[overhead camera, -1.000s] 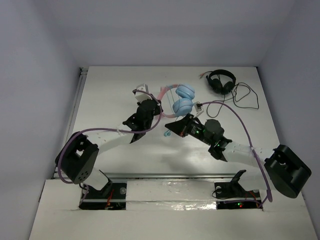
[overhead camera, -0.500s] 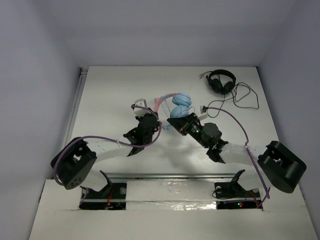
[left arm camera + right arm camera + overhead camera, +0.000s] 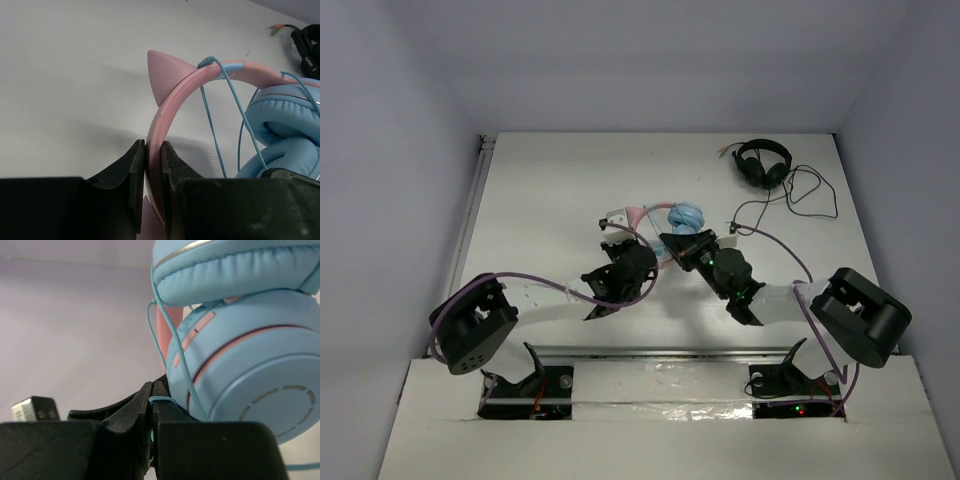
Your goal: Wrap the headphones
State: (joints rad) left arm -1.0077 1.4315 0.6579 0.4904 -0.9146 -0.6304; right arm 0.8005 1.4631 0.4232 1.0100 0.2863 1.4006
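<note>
The headphones (image 3: 682, 217) have light blue ear cups (image 3: 240, 365), a pink headband (image 3: 172, 95) with a cat ear (image 3: 164, 72) and a thin light-blue cable (image 3: 235, 105). They are held at mid table between both arms. My left gripper (image 3: 153, 165) is shut on the pink headband below the cat ear; it shows in the top view (image 3: 625, 235). My right gripper (image 3: 152, 400) is shut on the thin blue cable (image 3: 175, 347) just beside the lower ear cup; it shows in the top view (image 3: 672, 243). Cable strands run over the headband.
Smaller black headphones (image 3: 763, 162) with a loose black cable (image 3: 810, 195) lie at the far right of the table. White walls close the table at the back and sides.
My left gripper and the headphones have moved toward the near edge, and the grippers are closer together. The ear cups now sit lower in the top view and partly hidden behind the right gripper.
</note>
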